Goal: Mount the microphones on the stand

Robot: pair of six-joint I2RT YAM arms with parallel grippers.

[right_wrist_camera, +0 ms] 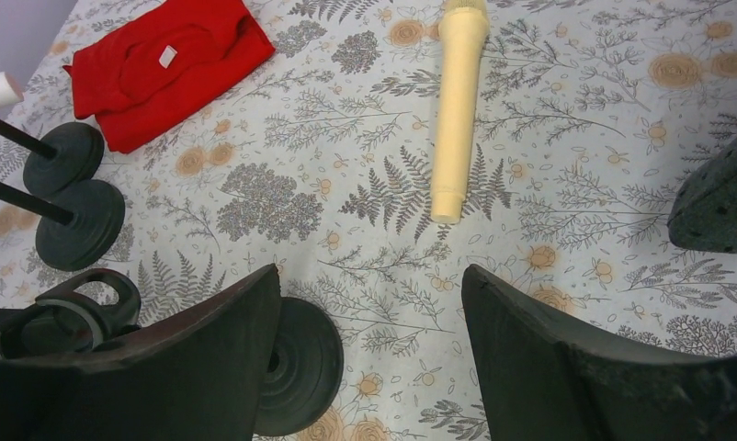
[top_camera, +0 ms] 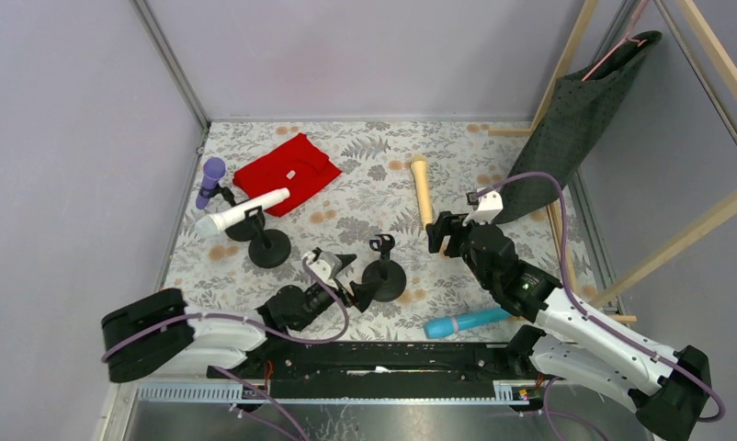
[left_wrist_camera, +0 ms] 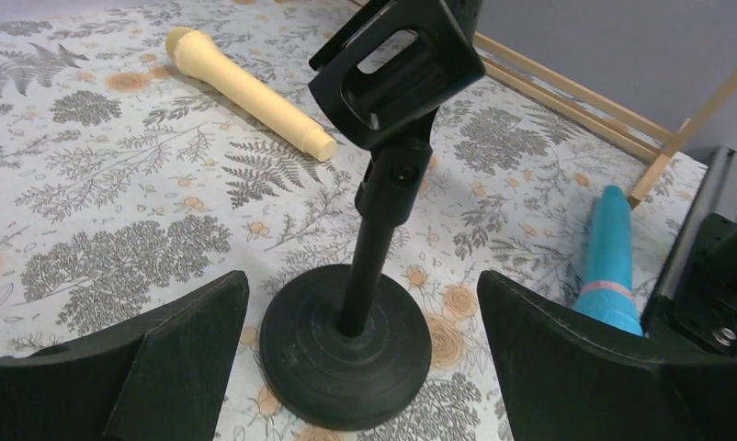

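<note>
Floral-print tablecloth (top_camera: 365, 175) below: my left gripper (left_wrist_camera: 360, 280) spreads wide just short of a black round-based stand (left_wrist_camera: 346, 354). My right gripper (right_wrist_camera: 371, 276) gapes near a slim cream-yellow plastic microphone (right_wrist_camera: 459, 110).

The floral table (top_camera: 374, 184) carries a red cloth (top_camera: 287, 172), a cream mic (top_camera: 422, 190), a blue mic (top_camera: 466, 321) and upright black stands (top_camera: 383, 278).

Black-and-white arms (top_camera: 220, 333), purple cables (top_camera: 533, 175)
</note>
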